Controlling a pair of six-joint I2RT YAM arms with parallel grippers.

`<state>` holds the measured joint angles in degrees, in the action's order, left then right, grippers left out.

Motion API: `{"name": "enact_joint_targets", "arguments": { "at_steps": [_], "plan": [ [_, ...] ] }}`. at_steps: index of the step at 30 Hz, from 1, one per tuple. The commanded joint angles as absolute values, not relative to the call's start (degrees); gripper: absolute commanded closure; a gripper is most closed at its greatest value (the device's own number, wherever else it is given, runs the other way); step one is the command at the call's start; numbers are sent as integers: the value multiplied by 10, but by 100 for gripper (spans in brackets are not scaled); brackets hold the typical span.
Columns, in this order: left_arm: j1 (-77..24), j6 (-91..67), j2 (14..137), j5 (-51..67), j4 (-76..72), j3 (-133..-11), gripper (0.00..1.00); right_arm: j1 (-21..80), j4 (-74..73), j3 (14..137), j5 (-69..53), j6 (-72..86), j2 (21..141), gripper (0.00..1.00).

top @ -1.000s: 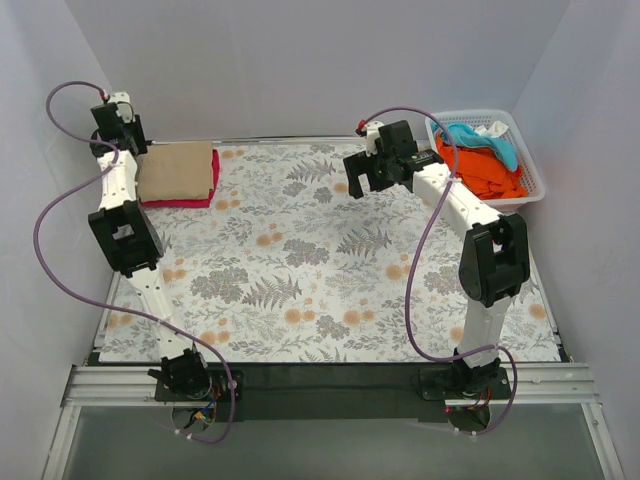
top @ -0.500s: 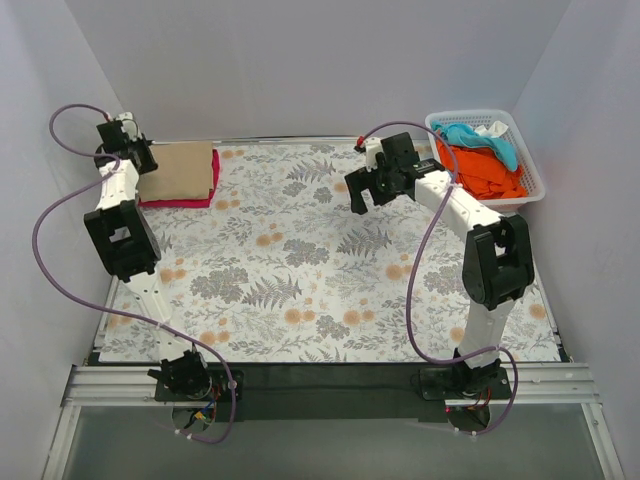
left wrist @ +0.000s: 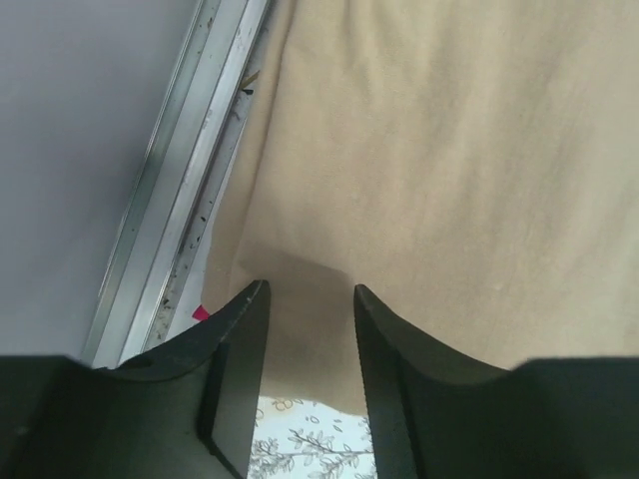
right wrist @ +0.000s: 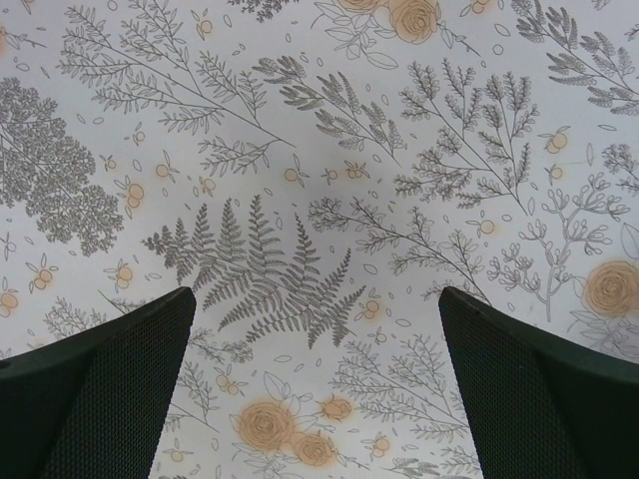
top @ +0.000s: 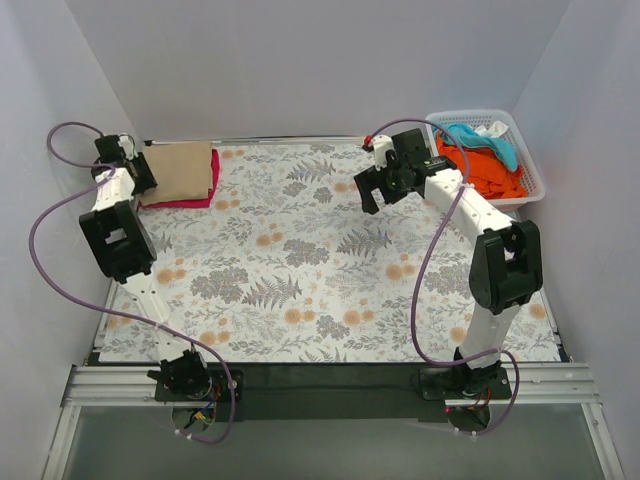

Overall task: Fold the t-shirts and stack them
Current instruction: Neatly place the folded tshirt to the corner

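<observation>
Two stacked at ten o'clock: tan t-shirt [top: 180,168] on magenta t-shirt [top: 182,203]. One basket [top: 536,186] at two o'clock: orange t-shirt [top: 490,176], blue t-shirt [top: 482,135]. Left fingers [left wrist: 240,344] slightly parted, right fingers [right wrist: 100,384] wide; both empty.

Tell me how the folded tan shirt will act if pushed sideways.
Likely floppy: the tan shirt is soft folded cloth, so it would probably bunch rather than slide whole. It rests on the pink shirt, which may drag along.
</observation>
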<state>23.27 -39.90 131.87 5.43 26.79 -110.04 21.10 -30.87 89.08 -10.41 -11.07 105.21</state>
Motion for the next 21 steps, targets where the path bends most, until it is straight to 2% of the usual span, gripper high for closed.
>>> {"name": "enact_joint_targets", "arguments": {
  "at_steps": [1,4,5,6,7,12,17,21],
  "plan": [
    [238,-391,1225,95,271,-1105,61,200,-328,921,-92,-145,1008,2],
    [236,-375,1187,158,295,-1119,26,187,-347,932,-85,-155,985,2],
    [234,-373,1169,171,315,-1128,26,180,-353,932,-77,-156,979,2],
    [232,-369,1158,182,322,-1128,20,177,-355,930,-73,-158,972,2],
    [228,-359,1147,192,331,-1125,3,173,-356,922,-67,-162,956,2],
    [179,-317,1048,213,371,-1059,2,144,-366,912,-35,-178,910,2],
    [97,-323,971,201,420,-985,2,122,-390,890,-58,-169,865,2],
    [50,-342,887,226,411,-853,2,115,-394,821,-94,-166,825,2]
  ]
}}
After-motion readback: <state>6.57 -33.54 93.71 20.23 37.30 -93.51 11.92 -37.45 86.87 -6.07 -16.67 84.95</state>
